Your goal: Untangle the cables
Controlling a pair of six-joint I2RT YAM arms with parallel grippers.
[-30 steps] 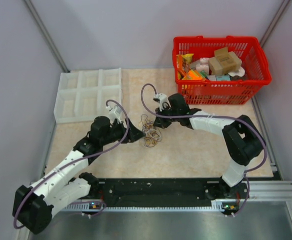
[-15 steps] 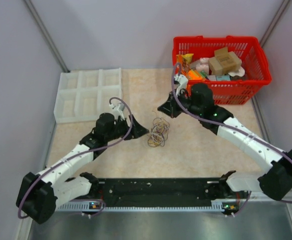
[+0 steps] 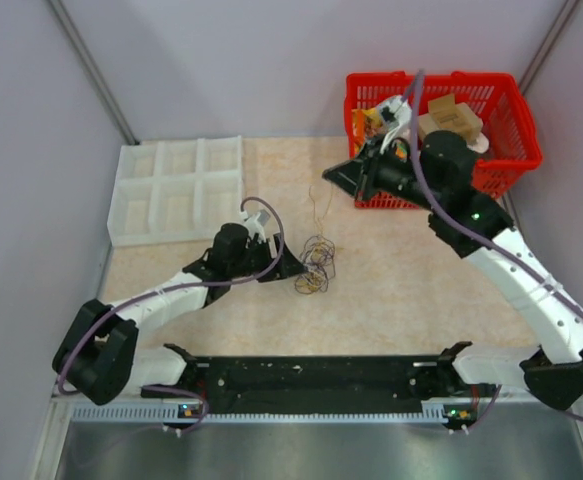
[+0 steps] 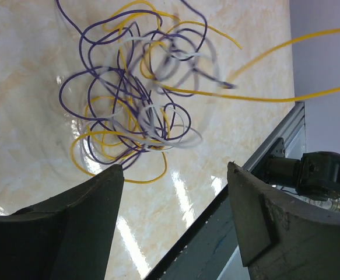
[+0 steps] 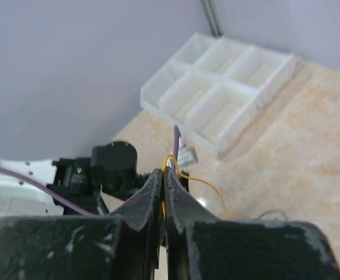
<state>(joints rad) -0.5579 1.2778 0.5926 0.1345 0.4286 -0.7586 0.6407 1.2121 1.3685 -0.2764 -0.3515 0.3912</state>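
Observation:
The cables lie as a small tangle (image 3: 316,266) of purple, yellow and whitish strands on the beige tabletop; the left wrist view shows the tangle (image 4: 132,102) close up. My left gripper (image 3: 293,268) sits low at the tangle's left edge, open, with nothing between its fingers (image 4: 94,198). My right gripper (image 3: 329,172) hangs raised in front of the basket, shut on a yellow wire (image 5: 207,182). That yellow wire (image 3: 323,215) runs down from it to the tangle and crosses the left wrist view as taut yellow lines (image 4: 286,99).
A red basket (image 3: 516,125) full of packages stands at the back right, just behind the right arm. A white compartment tray (image 3: 176,190) lies at the back left and shows as a tray (image 5: 222,87) in the right wrist view. The metal rail (image 4: 239,192) borders the table's near edge.
The right arm rose and swung back towards the basket, drawing a yellow strand up out of the tangle. The left gripper slid right to the tangle's edge.

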